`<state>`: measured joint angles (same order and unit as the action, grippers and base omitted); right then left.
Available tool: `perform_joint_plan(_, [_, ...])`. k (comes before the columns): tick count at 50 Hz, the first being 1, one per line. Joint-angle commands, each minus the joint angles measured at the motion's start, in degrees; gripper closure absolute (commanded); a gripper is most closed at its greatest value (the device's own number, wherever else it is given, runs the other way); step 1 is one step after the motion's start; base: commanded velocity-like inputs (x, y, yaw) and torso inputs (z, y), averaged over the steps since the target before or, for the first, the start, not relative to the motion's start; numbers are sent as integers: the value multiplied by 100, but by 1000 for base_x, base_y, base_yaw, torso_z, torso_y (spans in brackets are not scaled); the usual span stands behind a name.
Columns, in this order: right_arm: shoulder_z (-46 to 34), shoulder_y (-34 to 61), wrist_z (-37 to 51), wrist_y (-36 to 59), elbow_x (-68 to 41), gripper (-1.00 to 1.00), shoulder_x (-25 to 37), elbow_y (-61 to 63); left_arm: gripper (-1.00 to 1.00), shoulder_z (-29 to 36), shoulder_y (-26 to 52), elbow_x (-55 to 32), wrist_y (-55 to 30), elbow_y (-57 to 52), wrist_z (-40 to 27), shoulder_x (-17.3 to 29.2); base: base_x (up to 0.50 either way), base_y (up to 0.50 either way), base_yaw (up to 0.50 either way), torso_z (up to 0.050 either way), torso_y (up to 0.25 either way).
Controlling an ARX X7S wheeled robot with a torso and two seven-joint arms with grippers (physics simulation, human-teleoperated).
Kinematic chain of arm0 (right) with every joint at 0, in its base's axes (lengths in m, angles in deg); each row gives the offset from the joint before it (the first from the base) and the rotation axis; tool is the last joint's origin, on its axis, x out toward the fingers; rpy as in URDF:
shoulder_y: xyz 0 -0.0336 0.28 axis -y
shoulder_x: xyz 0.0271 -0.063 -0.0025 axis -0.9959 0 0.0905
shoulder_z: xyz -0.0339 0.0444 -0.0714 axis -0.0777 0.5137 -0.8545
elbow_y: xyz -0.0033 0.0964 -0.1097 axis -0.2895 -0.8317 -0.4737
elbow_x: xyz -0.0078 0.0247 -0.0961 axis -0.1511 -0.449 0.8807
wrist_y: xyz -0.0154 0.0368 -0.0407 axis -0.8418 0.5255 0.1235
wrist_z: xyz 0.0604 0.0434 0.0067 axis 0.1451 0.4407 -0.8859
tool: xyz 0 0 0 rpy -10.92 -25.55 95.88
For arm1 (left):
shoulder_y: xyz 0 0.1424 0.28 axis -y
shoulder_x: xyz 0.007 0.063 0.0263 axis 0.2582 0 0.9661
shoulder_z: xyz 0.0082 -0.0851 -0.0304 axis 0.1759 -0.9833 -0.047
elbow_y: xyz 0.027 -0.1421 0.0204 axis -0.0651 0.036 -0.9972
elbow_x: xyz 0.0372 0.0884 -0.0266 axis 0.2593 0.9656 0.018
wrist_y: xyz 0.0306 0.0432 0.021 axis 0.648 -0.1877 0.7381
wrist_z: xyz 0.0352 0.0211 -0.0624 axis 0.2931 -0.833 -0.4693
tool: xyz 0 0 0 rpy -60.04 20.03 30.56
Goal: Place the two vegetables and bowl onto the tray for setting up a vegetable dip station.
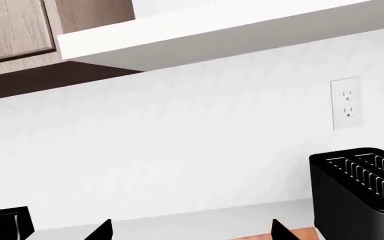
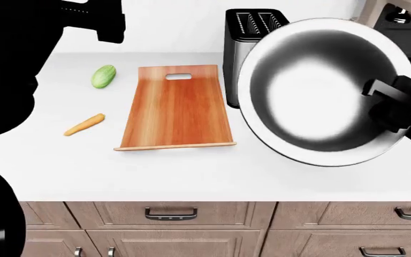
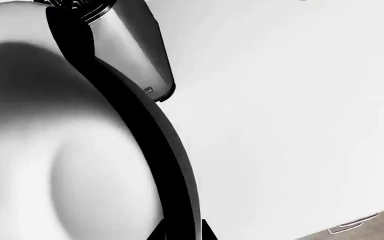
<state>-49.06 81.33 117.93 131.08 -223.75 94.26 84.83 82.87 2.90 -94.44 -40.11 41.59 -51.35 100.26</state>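
Observation:
The big shiny steel bowl point(image 2: 320, 91) is lifted and tilted above the counter, right of the wooden tray point(image 2: 177, 107). My right gripper point(image 2: 391, 107) is shut on the bowl's right rim; the right wrist view shows the rim point(image 3: 172, 165) pinched between its fingertips point(image 3: 182, 231). The tray lies flat and bare. The green cucumber point(image 2: 103, 76) and the orange carrot point(image 2: 84, 124) lie on the counter left of the tray. My left gripper point(image 1: 190, 231) is open and empty, raised, facing the back wall; its arm fills the head view's left edge.
A silver toaster point(image 2: 252, 32) stands behind the bowl, right of the tray, and shows in the left wrist view point(image 1: 362, 190). A wall outlet point(image 1: 346, 103) and upper cabinets sit above. A dark coffee machine is at far right. Drawers run below the counter edge.

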Motion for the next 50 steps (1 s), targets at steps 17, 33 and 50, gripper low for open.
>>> perform_joint_plan(17, [-628, 1181, 576, -389, -1060, 100, -1152, 531, -100, -20, -12, -470, 92, -36, -386, 184, 0, 0, 0, 0, 1])
perform_joint_plan(33, [-1214, 1582, -19, -23, -238, 100, -2795, -57, -100, 18, -52, -652, 217, 7, -520, 280, 0, 0, 0, 0, 0])
perform_joint_plan(50, [-1428, 1275, -773, -223, 553, 100, -3845, -622, -100, 38, -40, -799, 316, 44, -638, 357, 0, 0, 0, 0, 1])
